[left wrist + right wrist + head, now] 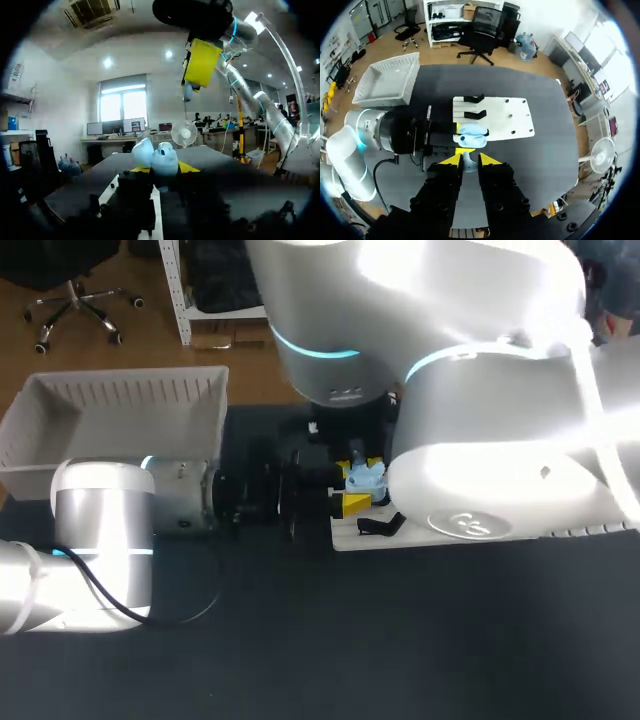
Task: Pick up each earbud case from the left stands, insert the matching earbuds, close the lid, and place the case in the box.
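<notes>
My left gripper [160,171] is shut on a light blue earbud case [156,156] and holds it with the lid open over the white board [512,120]. In the head view the case [366,478] shows between the yellow tips, partly hidden under my right arm. My right gripper [469,160] hangs straight above the case [472,135], shut on a small pale blue earbud [468,162]. From the left wrist view the earbud [187,92] hangs under a yellow fingertip [202,62], a short way above the case.
Two black stands [474,99] [476,115] sit at the board's left end. A white basket box [120,415] stands at the table's far left. My left arm's wrist [180,495] lies low between box and board.
</notes>
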`<state>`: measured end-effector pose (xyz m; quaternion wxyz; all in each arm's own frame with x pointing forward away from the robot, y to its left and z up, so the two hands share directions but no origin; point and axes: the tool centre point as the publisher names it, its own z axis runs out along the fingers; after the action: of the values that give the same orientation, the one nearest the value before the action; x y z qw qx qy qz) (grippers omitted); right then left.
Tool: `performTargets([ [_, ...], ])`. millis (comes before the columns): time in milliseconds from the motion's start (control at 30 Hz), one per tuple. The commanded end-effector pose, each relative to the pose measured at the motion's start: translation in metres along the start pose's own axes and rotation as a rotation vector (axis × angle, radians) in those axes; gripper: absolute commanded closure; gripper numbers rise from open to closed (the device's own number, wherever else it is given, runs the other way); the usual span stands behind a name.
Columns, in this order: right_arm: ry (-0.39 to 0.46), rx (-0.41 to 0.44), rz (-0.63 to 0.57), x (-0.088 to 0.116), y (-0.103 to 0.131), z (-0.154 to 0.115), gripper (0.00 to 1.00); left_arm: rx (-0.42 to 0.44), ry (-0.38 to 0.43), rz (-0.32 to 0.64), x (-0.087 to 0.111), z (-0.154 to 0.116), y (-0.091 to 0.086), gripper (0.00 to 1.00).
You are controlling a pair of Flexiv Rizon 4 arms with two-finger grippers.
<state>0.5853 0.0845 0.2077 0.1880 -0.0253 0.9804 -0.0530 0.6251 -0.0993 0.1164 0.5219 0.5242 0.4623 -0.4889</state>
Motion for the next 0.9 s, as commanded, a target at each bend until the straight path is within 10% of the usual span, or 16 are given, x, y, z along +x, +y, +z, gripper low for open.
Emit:
performTargets([
  [33,0.077,0.049,-0.235,-0.008,0.018,0.008,1.0,-0.008,-0.003,0.004,0.001,0.0,-0.002,1.0],
  [900,0.225,0.085,-0.178,-0.008,-0.006,0.025,1.0,-0.008,-0.003,0.004,0.001,0.0,-0.002,1.0],
])
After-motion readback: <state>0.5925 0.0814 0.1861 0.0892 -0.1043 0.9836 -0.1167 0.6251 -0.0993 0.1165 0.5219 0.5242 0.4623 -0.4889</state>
